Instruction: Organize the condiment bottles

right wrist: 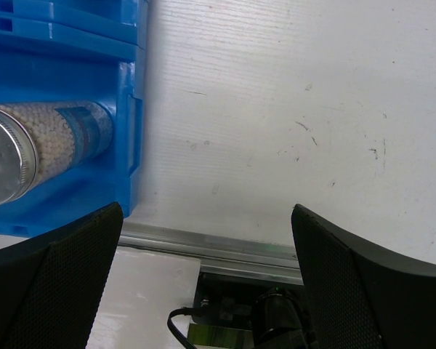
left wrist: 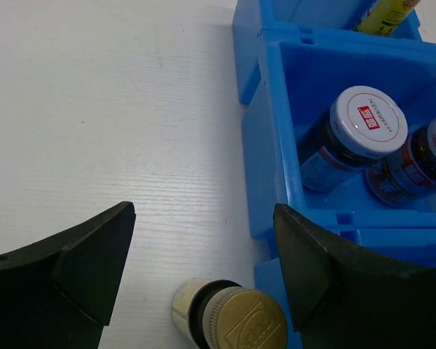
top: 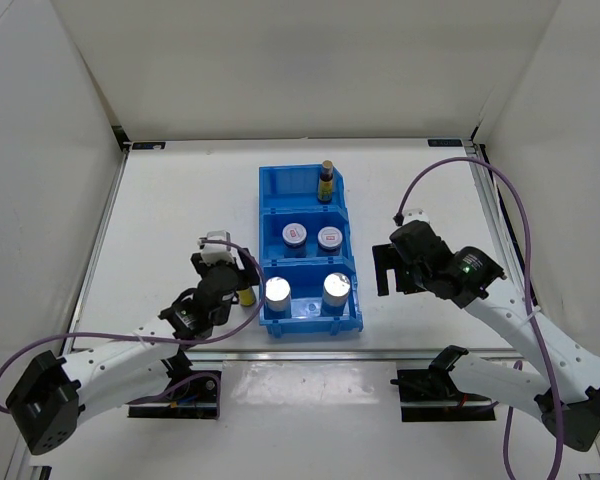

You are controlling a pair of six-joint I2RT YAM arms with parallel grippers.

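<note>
- A white table (top: pixel 180 200) sat inside plain white walls (top: pixel 280 60), with a metal rail (right wrist: pixel 218 247) along its near edge.
- The left gripper (left wrist: pixel 203 218) was low over the table with its jaws apart.
- A gold-capped amber bottle (left wrist: pixel 232 320) stood upright between those jaws, closer to the bin-side finger (left wrist: pixel 312 269). There was a clear gap to the other finger. Whether the closer finger touched the cap could not be told.
- Just outside that bin-side finger rose the wall of the blue bin (left wrist: pixel 265 145). The bottle stood on the table just beside it, outside every compartment.
- Ahead of the left jaws, past that wall, the middle compartment held a white jar (left wrist: pixel 363 131) and the other white jar (left wrist: pixel 421 160), side by side.
- Farther ahead, in the far compartment, the second amber bottle (top: pixel 326 180) stood upright by the far wall.
- The right gripper (right wrist: pixel 207 211) hovered beside the bin, jaws wide apart, with only bare table between them.
- Beyond the finger at the left of the right wrist view, the near compartment held a silver-topped cylinder (right wrist: pixel 51 145).
- The other silver-topped cylinder (top: pixel 278 291) stood just past it in the same compartment, both upright.
</note>
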